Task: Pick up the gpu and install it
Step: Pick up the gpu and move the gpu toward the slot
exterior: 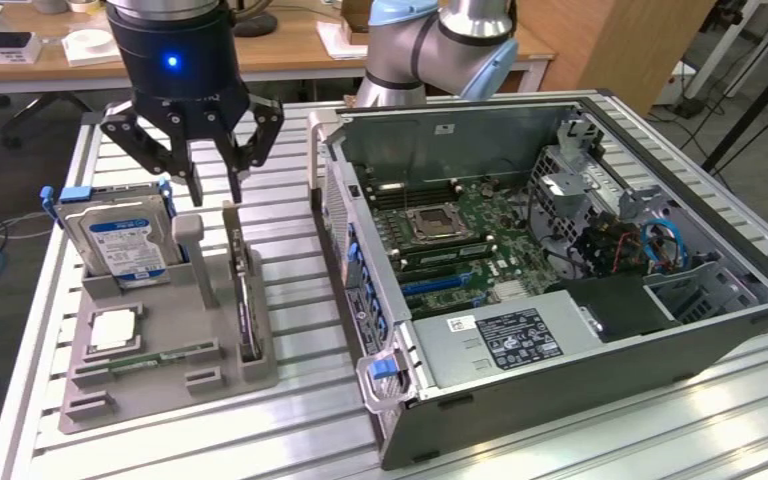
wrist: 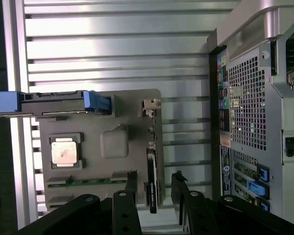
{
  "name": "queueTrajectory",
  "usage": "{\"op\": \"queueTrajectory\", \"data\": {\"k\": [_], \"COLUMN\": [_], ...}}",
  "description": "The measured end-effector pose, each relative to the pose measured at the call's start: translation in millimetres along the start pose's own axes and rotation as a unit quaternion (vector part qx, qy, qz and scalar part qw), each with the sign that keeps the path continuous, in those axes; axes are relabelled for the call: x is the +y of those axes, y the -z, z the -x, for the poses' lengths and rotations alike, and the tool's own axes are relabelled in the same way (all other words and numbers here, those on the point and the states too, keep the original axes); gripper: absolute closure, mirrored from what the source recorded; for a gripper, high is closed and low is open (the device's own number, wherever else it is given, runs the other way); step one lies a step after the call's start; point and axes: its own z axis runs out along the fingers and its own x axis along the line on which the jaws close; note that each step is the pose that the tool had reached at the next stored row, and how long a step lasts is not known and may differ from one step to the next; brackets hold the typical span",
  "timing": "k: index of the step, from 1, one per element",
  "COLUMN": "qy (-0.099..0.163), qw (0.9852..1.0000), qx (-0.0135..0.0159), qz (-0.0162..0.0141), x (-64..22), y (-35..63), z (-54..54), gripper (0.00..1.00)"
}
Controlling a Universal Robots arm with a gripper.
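Reading outward from the fingers (wrist: 131,188): both stand spread apart with clear air between them and nothing clamped. The gripper (exterior: 213,192) hangs above the grey holder tray (exterior: 157,390), on the side of the tray nearer the computer case (exterior: 518,410). In the wrist view, the gpu (wrist: 152,169) lines up with the gap between the fingers, with one finger to either side of its thin thickness and neither touching it. The gpu stands on edge in a slot of the tray. Its long axis runs along the tray's length, parallel to the case's rear panel, and its pale bracket end points away from the fingertips in the wrist view. So the fingers straddle the board across its thin dimension, not along its length. Judging from the exterior view, the fingertips sit above the card's top edge, but I cannot tell which part of its length they are over. The hard drive (exterior: 117,235), with its blue label, stands in the tray beside the card, on the exterior view's left. The case lies open, well apart on the exterior view's right.
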Motion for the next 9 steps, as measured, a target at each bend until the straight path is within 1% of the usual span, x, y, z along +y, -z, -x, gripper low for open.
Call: {"op": "queueTrajectory", "data": {"k": [9], "qy": [0.000], "qw": [1.0000], "qx": [-0.0001], "qz": [0.0000], "x": [-6.8], "y": [-0.7], "z": [0.5], "gripper": [0.58]}}
